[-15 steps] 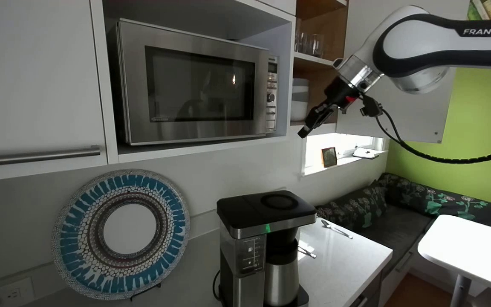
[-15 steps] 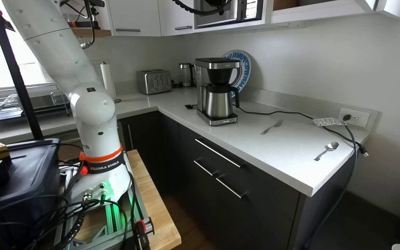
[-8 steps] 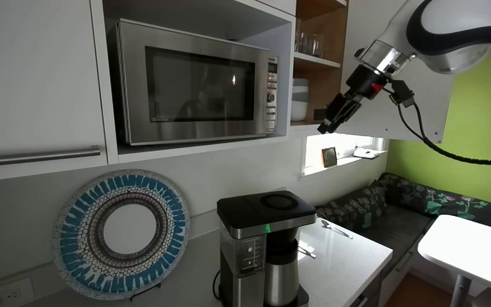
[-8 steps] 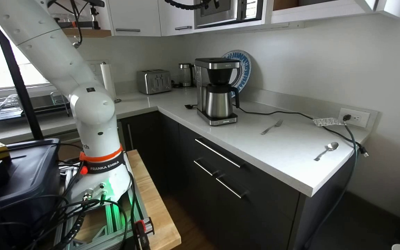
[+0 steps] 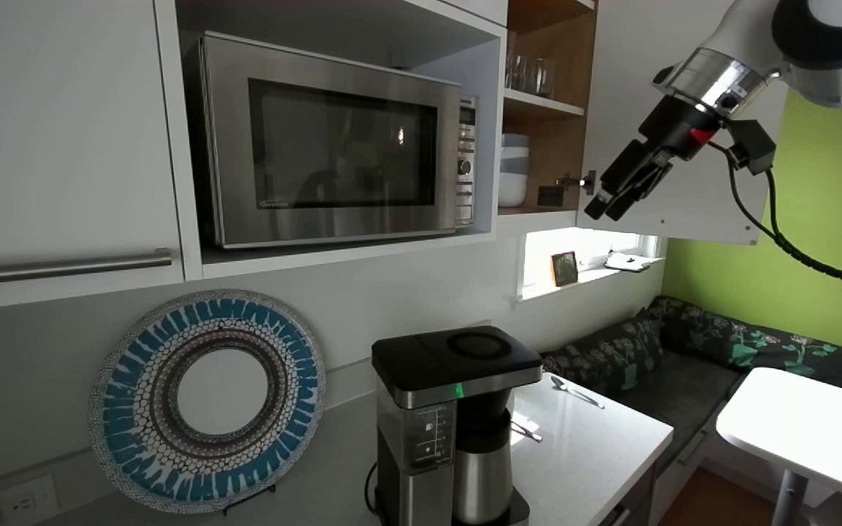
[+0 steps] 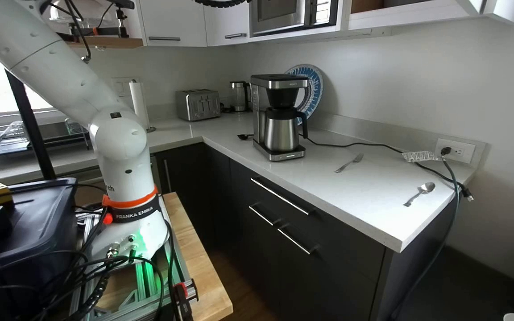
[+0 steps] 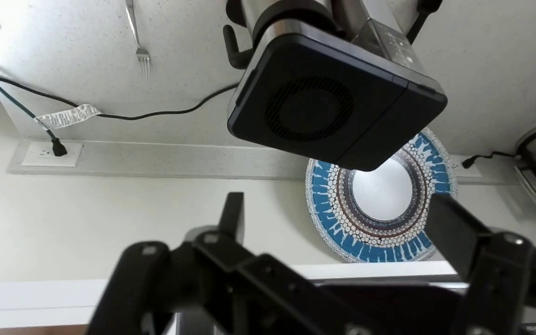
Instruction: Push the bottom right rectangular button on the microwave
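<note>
my hand (image 5: 606,210) hangs in the air to the right of the microwave (image 5: 337,146) in an exterior view, well apart from it, its tips slanting downward. it is spread wide: in the wrist view the two black fingers (image 7: 234,216) stand far apart, with air between them and the plate (image 7: 382,197) showing mostly through the gap, well beyond.

the microwave, closed and steel-fronted, sits set into the white cupboards (image 5: 63,131). its panel (image 5: 469,152) is the narrow strip at the right, with a round knob (image 5: 464,167) and, beneath that, the buttons (image 5: 464,213). the lowest ones, at the panel's foot, are too small for me to tell apart.

lower down, a coffee maker (image 5: 428,438) with a steel jug (image 6: 282,133) stands on the pale table (image 6: 350,191). behind it the plate, ringed in blue and white around a plain pale centre, stands on edge by the wall (image 6: 400,76). a fork (image 6: 350,163) lies on the table past the coffee maker, and a spoon (image 6: 420,194) lies farther along, nearer the table's end. a black cord (image 6: 355,144) runs from the coffee maker toward the outlet (image 6: 457,150). a toaster (image 6: 198,105) and a kettle (image 6: 239,96) stand in the far corner. my white arm (image 6: 125,156), with an orange band (image 6: 132,203) near its foot, leans left in an exterior view.
</note>
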Tool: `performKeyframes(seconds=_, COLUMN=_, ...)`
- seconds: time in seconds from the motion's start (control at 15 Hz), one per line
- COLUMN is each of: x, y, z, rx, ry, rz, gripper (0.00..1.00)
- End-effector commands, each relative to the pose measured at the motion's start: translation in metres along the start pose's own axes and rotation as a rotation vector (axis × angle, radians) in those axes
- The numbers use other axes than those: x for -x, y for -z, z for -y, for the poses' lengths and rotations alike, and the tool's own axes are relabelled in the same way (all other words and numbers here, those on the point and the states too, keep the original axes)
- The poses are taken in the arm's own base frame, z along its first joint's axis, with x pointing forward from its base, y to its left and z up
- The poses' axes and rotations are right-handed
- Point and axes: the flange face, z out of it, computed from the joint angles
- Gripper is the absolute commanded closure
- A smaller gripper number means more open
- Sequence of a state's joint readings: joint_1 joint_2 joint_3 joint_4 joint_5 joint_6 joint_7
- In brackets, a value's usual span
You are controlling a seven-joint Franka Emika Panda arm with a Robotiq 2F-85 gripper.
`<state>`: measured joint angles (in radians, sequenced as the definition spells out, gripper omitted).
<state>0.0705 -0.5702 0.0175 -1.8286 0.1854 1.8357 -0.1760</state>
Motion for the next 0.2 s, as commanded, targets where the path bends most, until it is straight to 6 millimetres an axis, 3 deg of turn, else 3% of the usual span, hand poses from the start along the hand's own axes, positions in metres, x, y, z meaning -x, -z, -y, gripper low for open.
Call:
performKeyframes(seconds=0.0, x=0.0006, y=0.0001, z=0.0001, rx=0.000, ry=-0.001, rz=0.003, gripper=0.00)
performKeyframes(seconds=0.13, x=0.0013, y=-0.0023, z=-0.0003, rx=0.000, ry=-0.002, rz=0.008, gripper=0.00)
